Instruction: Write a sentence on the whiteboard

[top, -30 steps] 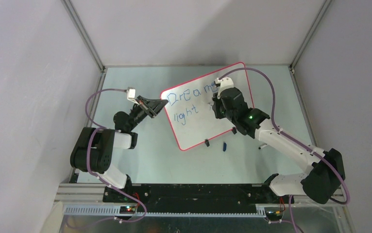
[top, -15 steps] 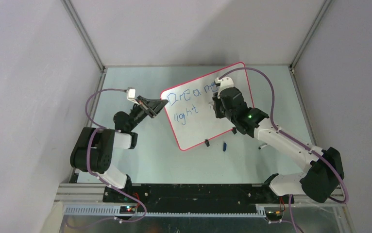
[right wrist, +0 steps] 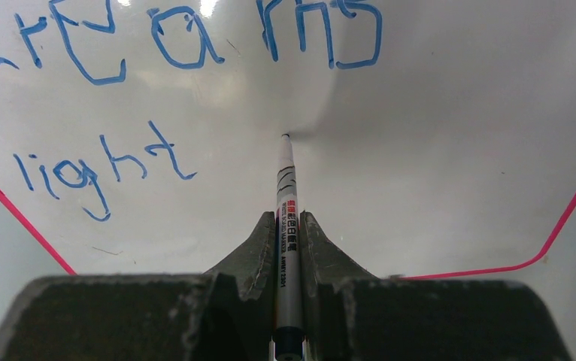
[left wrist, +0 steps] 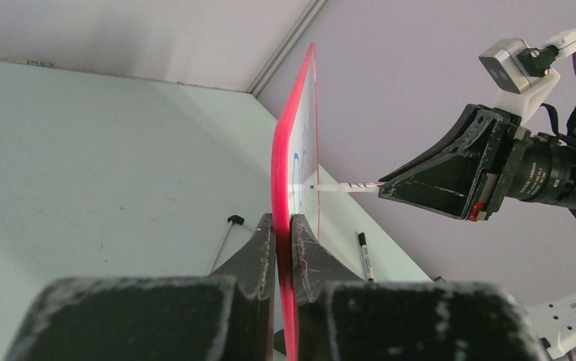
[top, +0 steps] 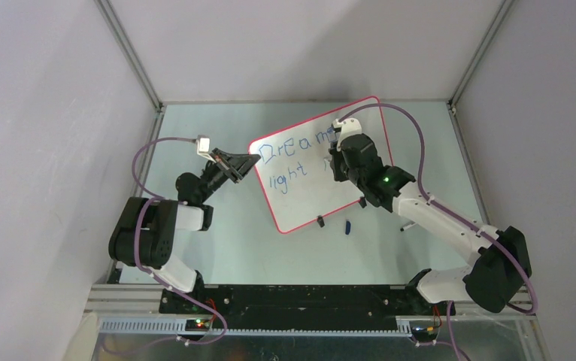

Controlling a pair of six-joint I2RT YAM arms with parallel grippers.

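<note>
The right gripper (right wrist: 288,222) clamps a marker (right wrist: 286,177); its tip seemingly touches the whiteboard (right wrist: 458,135), right of the sentence (right wrist: 163,148)'s "light".

Place: robot lab test cell
Walls: plain grey panels (top: 37,113), aluminium corner struts (top: 129,56)
Base: pale table (top: 232,248), black mounting rail (top: 292,299)

Whiteboard (top: 307,199) standing on the table (top: 217,241) — an arm at either side.
The left gripper (left wrist: 283,226) straddles its left edge. The right gripper (right wrist: 288,226) faces its front, marker (right wrist: 287,188) between the fingers, tip touching the board right of the sentence's (right wrist: 104,169) lower line. A loose pen (left wrist: 365,256) lies on the table just before the board.
</note>
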